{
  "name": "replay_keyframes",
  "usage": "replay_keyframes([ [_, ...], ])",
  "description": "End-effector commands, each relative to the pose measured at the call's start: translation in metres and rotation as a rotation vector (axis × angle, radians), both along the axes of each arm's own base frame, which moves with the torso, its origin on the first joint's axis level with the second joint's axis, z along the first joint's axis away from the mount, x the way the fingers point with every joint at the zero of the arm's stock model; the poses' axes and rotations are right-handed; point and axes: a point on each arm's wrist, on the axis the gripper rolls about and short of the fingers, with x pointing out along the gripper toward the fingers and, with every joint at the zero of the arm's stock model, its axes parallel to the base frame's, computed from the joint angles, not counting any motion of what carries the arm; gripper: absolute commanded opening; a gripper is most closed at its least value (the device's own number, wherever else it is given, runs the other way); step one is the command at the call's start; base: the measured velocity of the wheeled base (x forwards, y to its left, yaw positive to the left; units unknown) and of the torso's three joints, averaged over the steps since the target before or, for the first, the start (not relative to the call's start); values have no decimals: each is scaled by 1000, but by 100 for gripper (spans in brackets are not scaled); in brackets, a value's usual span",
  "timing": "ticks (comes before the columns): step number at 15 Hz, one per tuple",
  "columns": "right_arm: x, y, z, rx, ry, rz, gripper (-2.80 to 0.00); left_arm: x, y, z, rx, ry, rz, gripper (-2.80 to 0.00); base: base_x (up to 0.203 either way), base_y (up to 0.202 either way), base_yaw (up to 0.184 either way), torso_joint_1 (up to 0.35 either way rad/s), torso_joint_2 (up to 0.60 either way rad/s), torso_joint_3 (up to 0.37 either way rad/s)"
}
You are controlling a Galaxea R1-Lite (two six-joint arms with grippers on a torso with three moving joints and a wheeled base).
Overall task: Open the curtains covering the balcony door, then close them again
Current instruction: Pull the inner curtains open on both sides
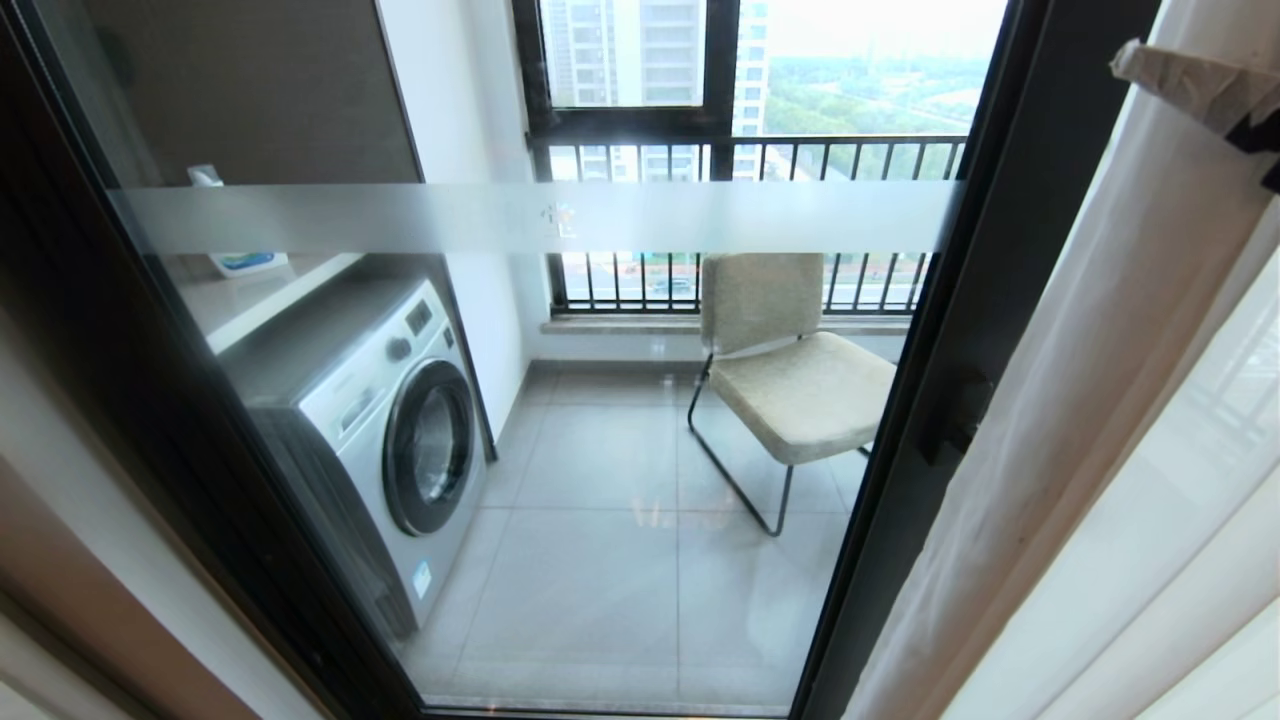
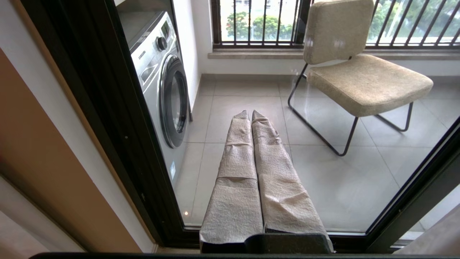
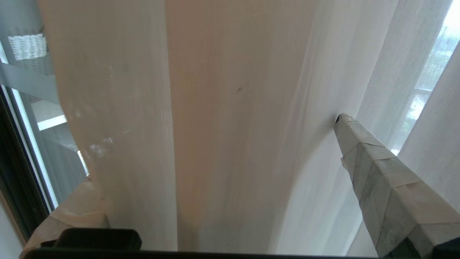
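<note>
Curtains (image 1: 1090, 420) gathered along the right edge of the head view, leaving the balcony door (image 1: 560, 400) with its frosted band uncovered through the middle: opening step judged done, closing step in hand. Right gripper (image 3: 219, 180) at upper right of the head view, fingers (image 3: 381, 180) spread wide around a sheer fold, nothing pinched yet. Next: close on the fold and draw it left across the glass; left gripper (image 2: 250, 115) parked, fingers together, holding nothing.

Left pincer (image 2: 251, 113): long tapered fingers wrapped in wrinkled beige tape, black base; right pincer (image 3: 222, 172) likewise.
</note>
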Motion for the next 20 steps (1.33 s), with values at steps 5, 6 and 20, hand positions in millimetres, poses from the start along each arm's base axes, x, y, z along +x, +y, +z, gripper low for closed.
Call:
replay_keyframes([
  [5,11,1,-3,9,-14,-24,-280,0,0,0,0,-1,1,-280,0,0,0,0,0,0],
  [6,10,1,-2,9,-16,-24,-280,0,0,0,0,-1,2,-280,0,0,0,0,0,0],
  [20,-4,-14,-8,79,-13,-375,-280,0,0,0,0,-1,1,-280,0,0,0,0,0,0],
])
